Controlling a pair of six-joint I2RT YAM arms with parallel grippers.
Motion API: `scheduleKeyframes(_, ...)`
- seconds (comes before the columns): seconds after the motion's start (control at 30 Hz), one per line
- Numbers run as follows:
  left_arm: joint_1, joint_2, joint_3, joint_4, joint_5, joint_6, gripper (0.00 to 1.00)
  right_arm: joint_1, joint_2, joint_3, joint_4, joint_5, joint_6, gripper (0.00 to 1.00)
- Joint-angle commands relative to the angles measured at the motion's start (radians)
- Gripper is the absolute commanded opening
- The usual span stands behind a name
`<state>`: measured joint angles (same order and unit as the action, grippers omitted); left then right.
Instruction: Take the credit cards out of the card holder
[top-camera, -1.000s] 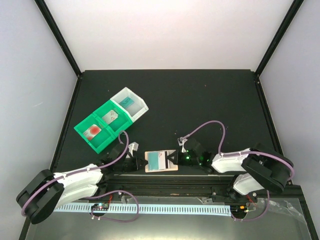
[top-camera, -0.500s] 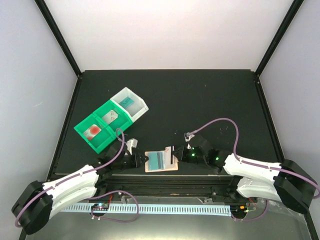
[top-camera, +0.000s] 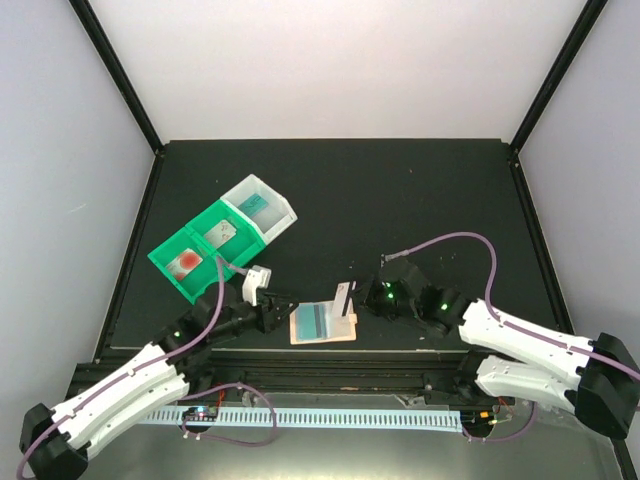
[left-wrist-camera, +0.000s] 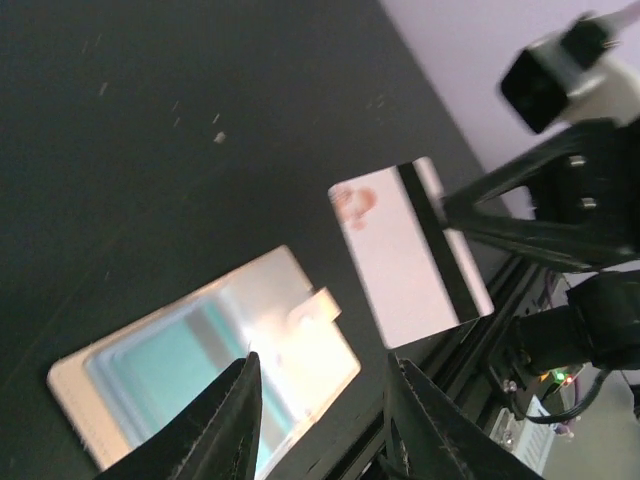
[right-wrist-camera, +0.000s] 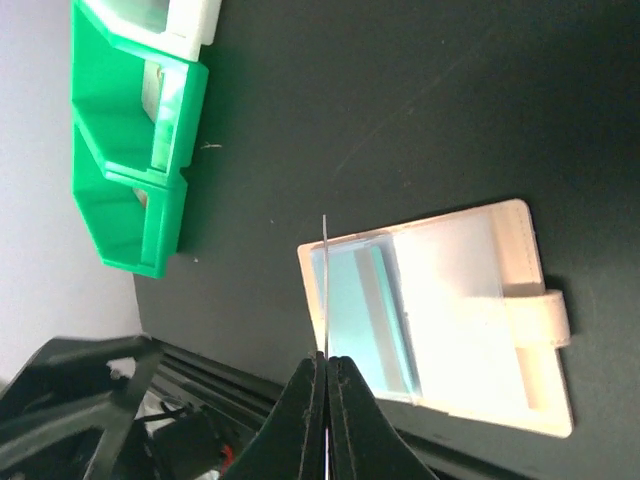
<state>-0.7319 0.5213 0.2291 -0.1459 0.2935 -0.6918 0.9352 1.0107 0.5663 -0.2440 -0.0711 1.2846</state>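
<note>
Low in the middle of the overhead view, the card holder (top-camera: 322, 325) lies open and flat on the black table (top-camera: 400, 200), close to its front edge. Just above the holder's right end, the right gripper (top-camera: 354, 299) is pinched tight on a pale card (top-camera: 344, 297), holding it on edge and clear of the holder. The left wrist view shows that card's face: white, with a black stripe along one long side and a faint red smudge at a corner. From the right wrist camera it is only a thin line rising from the closed fingertips. Below it, a teal card (right-wrist-camera: 360, 310) sits in the holder's clear pocket.

At the holder's left end, the left gripper (top-camera: 284, 313) has its fingers partway apart with nothing between them. They do not touch the holder.

In the upper left, a green bin (top-camera: 172, 270) holds a red-blotched card (top-camera: 185, 262) and a grey-white card (top-camera: 220, 232). The adjoining white bin (top-camera: 285, 215) holds another teal one.
</note>
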Motion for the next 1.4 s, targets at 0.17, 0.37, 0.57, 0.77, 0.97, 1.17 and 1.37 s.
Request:
scheduleKeyframes(0.17, -0.074, -0.09, 0.099, -0.009, -0.08, 0.272, 0.37, -0.007, 0.024, 0.027, 0.066, -0.112, 0.265, 0.01)
scheduleKeyframes(0.37, -0.109, -0.121, 0.11, -0.017, -0.034, 0.41, 0.39, -0.008, 0.095, 0.038, 0.08, -0.235, 0.377, 0.01)
scheduleKeyframes(0.57, -0.162, -0.179, 0.11, 0.0, -0.043, 0.452, 0.38, -0.007, 0.143, 0.003, 0.166, -0.391, 0.499, 0.01)
scheduleKeyframes(0.77, -0.241, -0.154, 0.111, -0.011, -0.114, 0.519, 0.38, -0.007, 0.126, 0.009, 0.125, -0.42, 0.573, 0.01)
scheduleKeyframes(0.97, -0.323, -0.103, 0.125, -0.015, -0.176, 0.575, 0.38, -0.008, 0.1, 0.038, 0.074, -0.369, 0.593, 0.01)
scheduleKeyframes(1.17, -0.363, -0.075, 0.171, -0.08, -0.146, 0.594, 0.45, -0.014, 0.102, 0.03, 0.086, -0.353, 0.609, 0.01)
scheduleKeyframes(1.37, -0.431, -0.013, 0.196, -0.11, -0.205, 0.608, 0.47, -0.031, 0.125, 0.017, 0.139, -0.39, 0.631, 0.01)
